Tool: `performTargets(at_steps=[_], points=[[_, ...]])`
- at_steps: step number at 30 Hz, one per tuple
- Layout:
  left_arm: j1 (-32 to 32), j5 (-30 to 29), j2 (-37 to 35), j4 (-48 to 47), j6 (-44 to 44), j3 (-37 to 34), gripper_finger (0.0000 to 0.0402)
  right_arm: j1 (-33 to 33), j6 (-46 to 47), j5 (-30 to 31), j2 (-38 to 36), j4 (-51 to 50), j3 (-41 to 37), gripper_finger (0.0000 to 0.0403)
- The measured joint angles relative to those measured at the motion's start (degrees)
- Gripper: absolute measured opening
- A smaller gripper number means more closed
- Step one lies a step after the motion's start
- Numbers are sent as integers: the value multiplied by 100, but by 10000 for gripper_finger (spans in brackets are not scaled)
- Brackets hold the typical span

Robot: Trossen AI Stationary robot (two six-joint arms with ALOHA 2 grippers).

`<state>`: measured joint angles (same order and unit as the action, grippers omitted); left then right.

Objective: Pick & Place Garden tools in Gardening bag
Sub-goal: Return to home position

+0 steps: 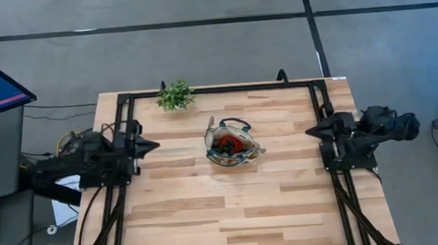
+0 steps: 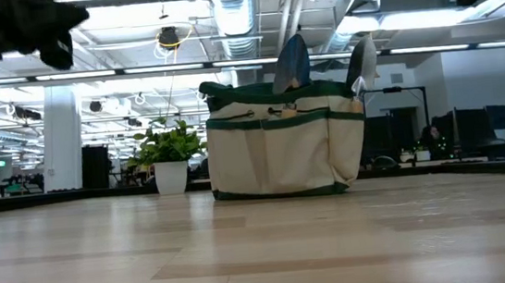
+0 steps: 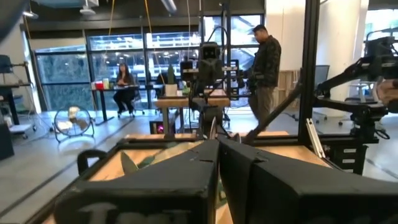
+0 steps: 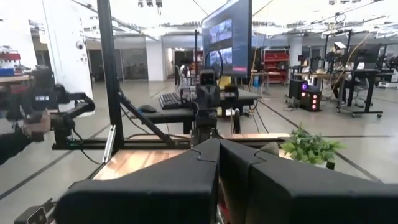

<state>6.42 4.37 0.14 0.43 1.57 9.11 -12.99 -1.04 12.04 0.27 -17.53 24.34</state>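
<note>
**Tools in the bag, both arms parked at the table's sides**

The near half of the wooden table is plain planks. Farther in, the left gripper sits at the left edge and the right gripper at the right edge. They point at each other across the table, each well apart from the bag. Each gripper's fingers are pressed together into a point and hold nothing.

Between them, about mid-table, the gardening bag stands upright. The garden tools are inside it. Two metal blades stick up past its green rim, and the high view shows a red-and-black tool lying down in it.

Behind the bag, at the far edge, stands a small potted plant, apart from the bag. Beyond the table, in the left wrist view, one person stands and another sits at a desk.
</note>
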Motion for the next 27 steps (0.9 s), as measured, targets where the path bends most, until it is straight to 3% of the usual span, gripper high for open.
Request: performTargets(at_steps=[10,17,27], points=[[0,1,-2,1044,-51,-841,2,0,-86,-16,-2,947,-997,0],[0,1,22,1058,-53,-873,2,0,-43,-81,-4,1430,-1552,0],[0,1,26,1059,-53,-873,2,0,-42,-751,-4,2111,-2158,0]])
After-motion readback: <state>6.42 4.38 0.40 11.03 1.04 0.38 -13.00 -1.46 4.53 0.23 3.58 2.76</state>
